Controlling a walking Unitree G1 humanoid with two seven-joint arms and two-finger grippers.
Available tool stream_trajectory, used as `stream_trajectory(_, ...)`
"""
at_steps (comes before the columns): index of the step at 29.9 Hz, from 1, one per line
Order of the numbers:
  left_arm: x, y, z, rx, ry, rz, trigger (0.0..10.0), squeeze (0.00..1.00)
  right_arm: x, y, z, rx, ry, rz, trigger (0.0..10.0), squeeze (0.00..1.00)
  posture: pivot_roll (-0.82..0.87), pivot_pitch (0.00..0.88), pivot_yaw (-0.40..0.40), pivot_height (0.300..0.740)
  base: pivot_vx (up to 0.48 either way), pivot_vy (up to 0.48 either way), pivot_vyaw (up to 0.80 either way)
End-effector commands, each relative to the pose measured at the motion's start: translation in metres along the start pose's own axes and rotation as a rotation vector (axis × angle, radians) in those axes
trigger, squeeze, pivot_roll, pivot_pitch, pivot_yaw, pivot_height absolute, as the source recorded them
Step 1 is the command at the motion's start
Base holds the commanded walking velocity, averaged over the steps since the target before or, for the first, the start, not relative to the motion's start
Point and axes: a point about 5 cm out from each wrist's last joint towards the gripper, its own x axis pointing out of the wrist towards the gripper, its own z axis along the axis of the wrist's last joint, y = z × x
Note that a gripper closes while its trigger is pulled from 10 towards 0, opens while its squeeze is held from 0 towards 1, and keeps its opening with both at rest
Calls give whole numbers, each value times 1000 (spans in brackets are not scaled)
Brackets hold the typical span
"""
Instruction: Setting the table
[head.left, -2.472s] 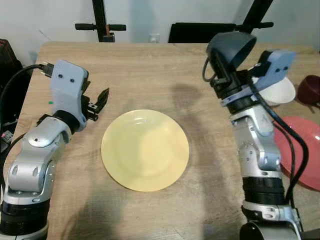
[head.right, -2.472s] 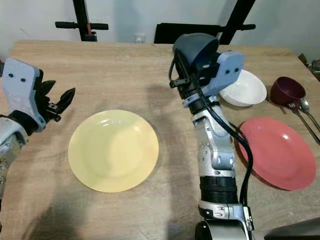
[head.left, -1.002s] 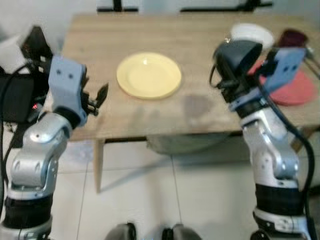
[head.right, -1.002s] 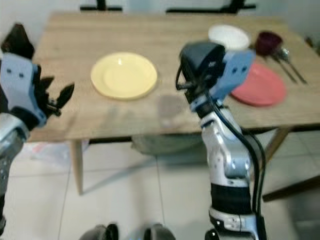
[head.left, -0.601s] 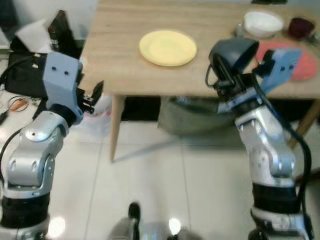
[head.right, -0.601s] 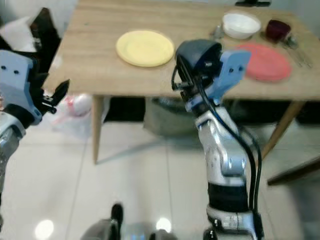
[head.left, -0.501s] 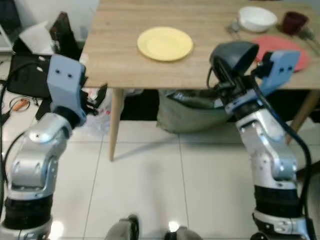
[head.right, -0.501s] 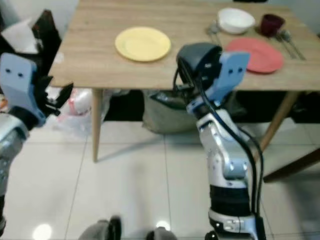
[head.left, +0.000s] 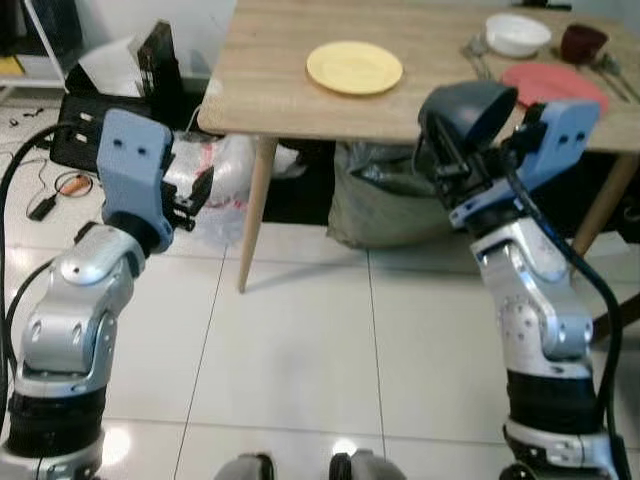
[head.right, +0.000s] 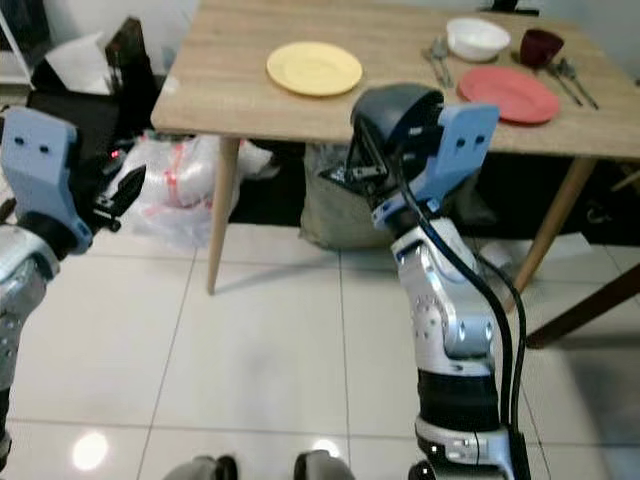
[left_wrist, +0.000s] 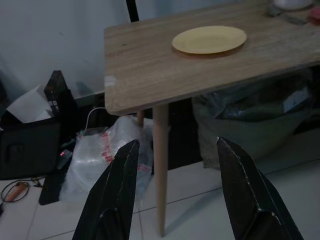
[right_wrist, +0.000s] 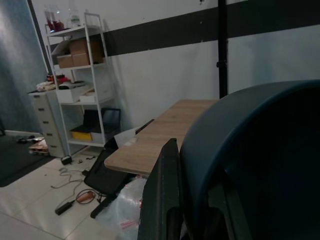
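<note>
well back from the wooden table (head.left: 300, 60), a robot carries a dark bowl (head.left: 465, 105) away from an unfinished setting.

the right gripper (head.right: 345, 175) is clamped on the bowl's rim; the left gripper (left_wrist: 172, 192) hangs spread and empty. a yellow plate (head.right: 314, 68) sits far left, a red plate (head.right: 507, 94), white bowl (head.right: 476, 38), maroon cup (head.right: 540, 44) and cutlery (head.right: 438, 58) far right; all look empty. best approach: walk close, turn the bowl level, lower it onto a plate.
</note>
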Motion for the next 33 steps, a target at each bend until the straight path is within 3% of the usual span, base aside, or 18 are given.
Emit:
stream_trajectory(1, 1, 0, -3, -22, 14, 4, 10000, 0, -2, -3, 4, -3, -11, -10, 10000, 0, -17, 100, 12, 740, 0, 0, 0)
stream_trajectory(12, 2, 0, -4, 6, 21, 3, 10000, 0, -2, -3, 3, 5, -7, -16, 10000, 0, -18, 101, 11, 740, 0, 0, 0)
stream_trajectory(33, 4, -2, -5, 12, 21, -13, 10000, 0, -2, -7, 2, 15, -1, -33, 10000, 0, -24, 102, 18, 740, 0, 0, -783)
